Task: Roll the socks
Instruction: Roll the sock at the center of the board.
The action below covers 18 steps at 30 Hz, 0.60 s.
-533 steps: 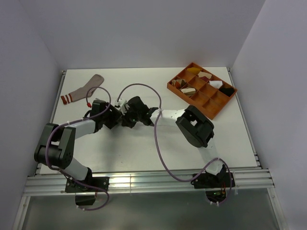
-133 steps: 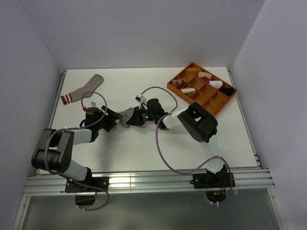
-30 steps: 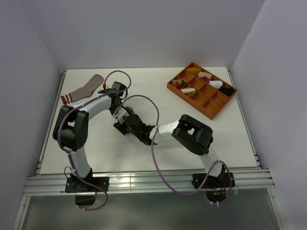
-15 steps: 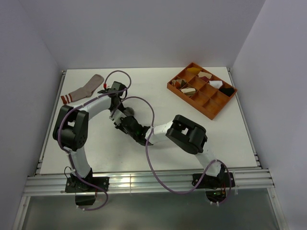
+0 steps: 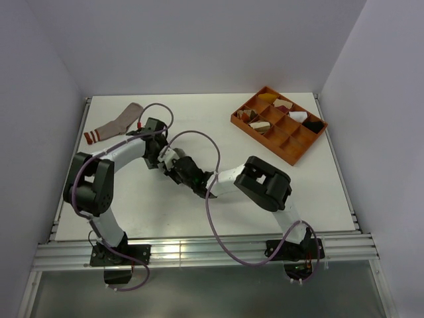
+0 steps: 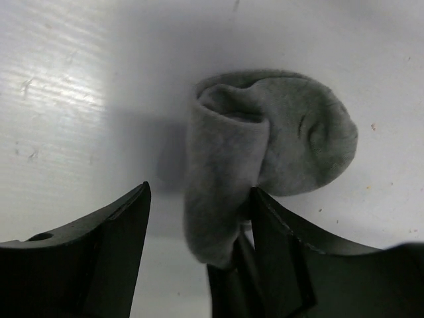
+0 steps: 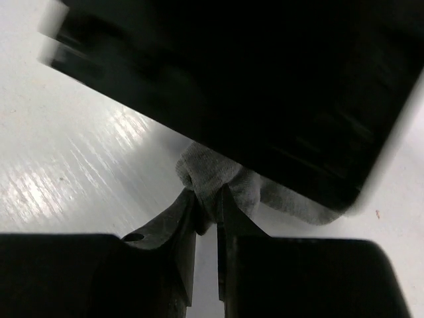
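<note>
Unrolling is looking likely for the soft grey knit sock [image 6: 285,146], lying loosely rolled on the white table [image 6: 66,99] left of centre, since the left gripper [image 6: 199,193] is standing released around one end while the right gripper [image 7: 207,202] is pinching only a thin fold, risking tugging it loose.

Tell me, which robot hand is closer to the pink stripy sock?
Left. The left gripper is open, right of the pink sock; the right gripper is farther right, pinching the grey sock.
</note>
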{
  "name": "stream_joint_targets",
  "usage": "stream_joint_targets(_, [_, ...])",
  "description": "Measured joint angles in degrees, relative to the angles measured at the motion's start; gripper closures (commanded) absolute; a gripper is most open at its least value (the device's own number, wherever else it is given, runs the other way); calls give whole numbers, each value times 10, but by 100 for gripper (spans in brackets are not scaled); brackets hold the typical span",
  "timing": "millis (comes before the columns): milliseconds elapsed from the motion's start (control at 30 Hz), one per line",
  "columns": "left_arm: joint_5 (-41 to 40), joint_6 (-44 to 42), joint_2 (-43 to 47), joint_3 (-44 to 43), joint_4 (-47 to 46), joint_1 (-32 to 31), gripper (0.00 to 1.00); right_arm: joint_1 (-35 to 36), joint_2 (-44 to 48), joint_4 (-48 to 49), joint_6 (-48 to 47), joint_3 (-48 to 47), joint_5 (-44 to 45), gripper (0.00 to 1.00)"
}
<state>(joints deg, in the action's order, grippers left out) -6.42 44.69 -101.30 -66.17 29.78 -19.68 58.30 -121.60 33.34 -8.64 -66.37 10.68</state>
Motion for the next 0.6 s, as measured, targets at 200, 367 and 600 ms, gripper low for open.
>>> stream_joint_targets(200, [54, 31, 89, 93, -68, 58, 33, -34, 19, 0, 38, 21, -73, 100])
stream_joint_targets(367, [78, 61, 130, 161, -142, 87, 37, -53, 28, -12, 54, 23, -120, 100])
stream_joint_targets(600, [112, 74, 95, 160, -206, 93, 37, -63, 30, -21, 61, 23, -158, 100])
